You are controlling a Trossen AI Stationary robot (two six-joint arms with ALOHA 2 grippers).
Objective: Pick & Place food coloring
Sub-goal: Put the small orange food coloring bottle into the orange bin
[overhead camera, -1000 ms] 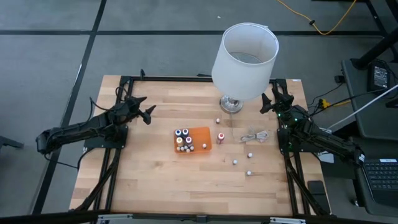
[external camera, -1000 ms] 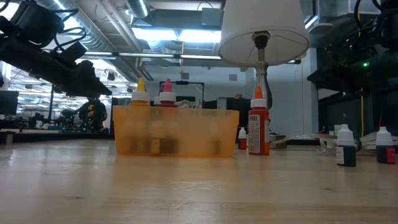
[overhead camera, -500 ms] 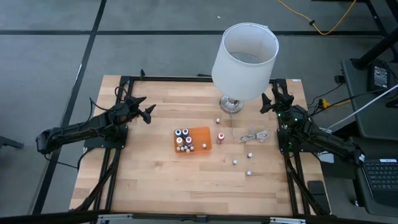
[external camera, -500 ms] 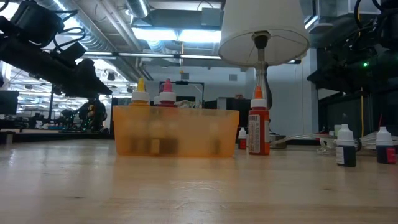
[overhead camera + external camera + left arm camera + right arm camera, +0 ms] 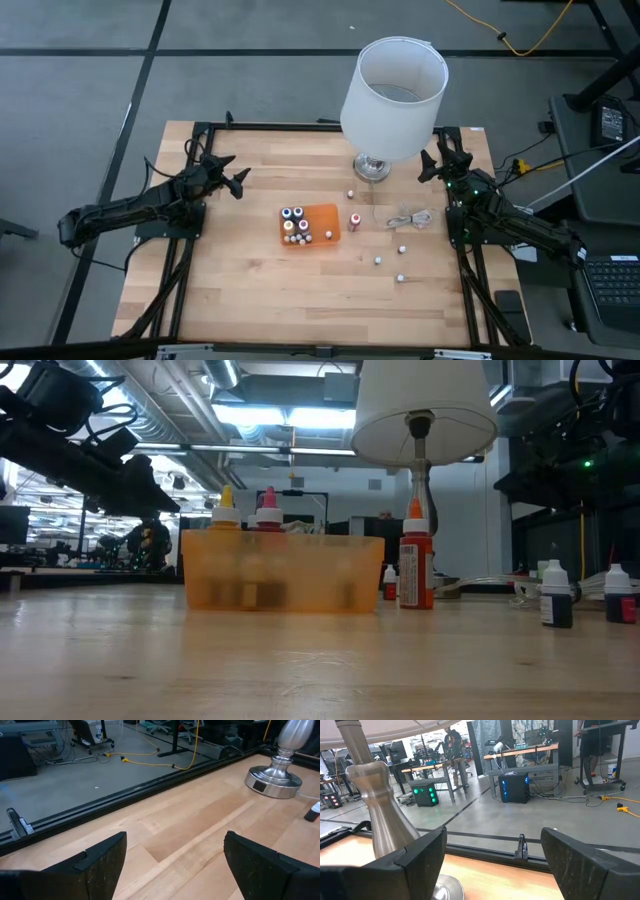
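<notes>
The orange tray point(image 5: 312, 225) stands at the table's middle, with several food coloring bottles point(image 5: 294, 221) upright in it; two caps point(image 5: 246, 511) rise above its wall point(image 5: 282, 572). A red bottle point(image 5: 355, 221) point(image 5: 416, 567) stands just right of the tray. Other tiny bottles point(image 5: 378, 261) point(image 5: 400, 278) point(image 5: 351, 192) stand loose on the wood, two of them at the low view's right point(image 5: 556, 595). My left gripper point(image 5: 236, 181) point(image 5: 175, 865) hovers open, left of and beyond the tray. My right gripper point(image 5: 438, 160) point(image 5: 492, 865) is open near the far right corner, beside the lamp.
A lamp with a white shade point(image 5: 393, 84) stands on a metal base point(image 5: 372, 168) point(image 5: 274, 782) at the table's far side. A coiled white cable point(image 5: 410, 218) lies right of the red bottle. Bare wood stretches along the near edge and left of the tray.
</notes>
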